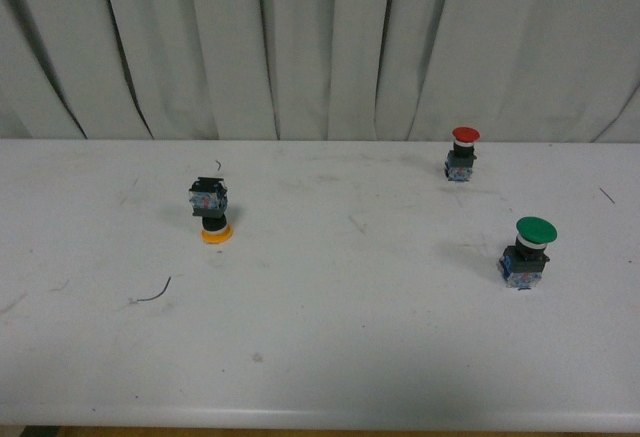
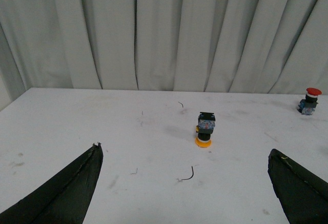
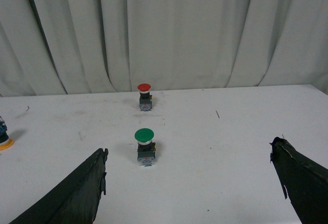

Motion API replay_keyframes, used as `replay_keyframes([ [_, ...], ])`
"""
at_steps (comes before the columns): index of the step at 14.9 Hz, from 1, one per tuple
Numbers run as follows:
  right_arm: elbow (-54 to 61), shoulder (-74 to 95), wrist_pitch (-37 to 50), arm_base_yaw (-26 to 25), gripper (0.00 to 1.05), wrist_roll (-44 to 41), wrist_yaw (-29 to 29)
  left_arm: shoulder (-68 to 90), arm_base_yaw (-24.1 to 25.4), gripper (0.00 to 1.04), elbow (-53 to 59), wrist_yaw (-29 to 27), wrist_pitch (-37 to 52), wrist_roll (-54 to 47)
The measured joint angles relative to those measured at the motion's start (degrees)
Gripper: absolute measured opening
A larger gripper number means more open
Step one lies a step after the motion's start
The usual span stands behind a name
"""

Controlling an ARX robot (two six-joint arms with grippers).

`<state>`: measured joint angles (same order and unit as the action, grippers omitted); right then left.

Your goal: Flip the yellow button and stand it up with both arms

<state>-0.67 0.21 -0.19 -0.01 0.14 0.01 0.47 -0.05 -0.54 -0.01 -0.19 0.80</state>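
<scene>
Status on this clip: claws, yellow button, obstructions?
Left claw and right claw open, empty. Yellow button cap-down on table, untouched. Red button, green button far off, nothing blocking.

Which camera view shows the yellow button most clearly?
The front view, narrowly: the yellow button stands whole and unobstructed, cap down on the table. The left wrist view shows the button whole too. The right wrist view cuts it off at the picture's edge.
</scene>
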Motion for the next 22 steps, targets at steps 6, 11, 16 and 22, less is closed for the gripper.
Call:
replay_keyframes([
  [6, 0.0, 0.0, 0.0, 0.0, 0.98, 0.0, 0.0, 0.0, 0.0, 0.98, 0.0, 0.0, 0.0, 0.0],
  [11, 0.0, 0.0, 0.0, 0.0, 0.98, 0.0, 0.0, 0.0, 0.0, 0.98, 0.0, 0.0, 0.0, 0.0],
  [16, 0.0, 0.0, 0.0, 0.0, 0.98, 0.0, 0.0, 0.0, 0.0, 0.98, 0.0, 0.0, 0.0, 0.0],
  [22, 0.0, 0.0, 0.0, 0.0, 0.98, 0.0, 0.0, 11.7, -1.8, 0.98, -12.4, -10.6, -18.0, 14.4],
])
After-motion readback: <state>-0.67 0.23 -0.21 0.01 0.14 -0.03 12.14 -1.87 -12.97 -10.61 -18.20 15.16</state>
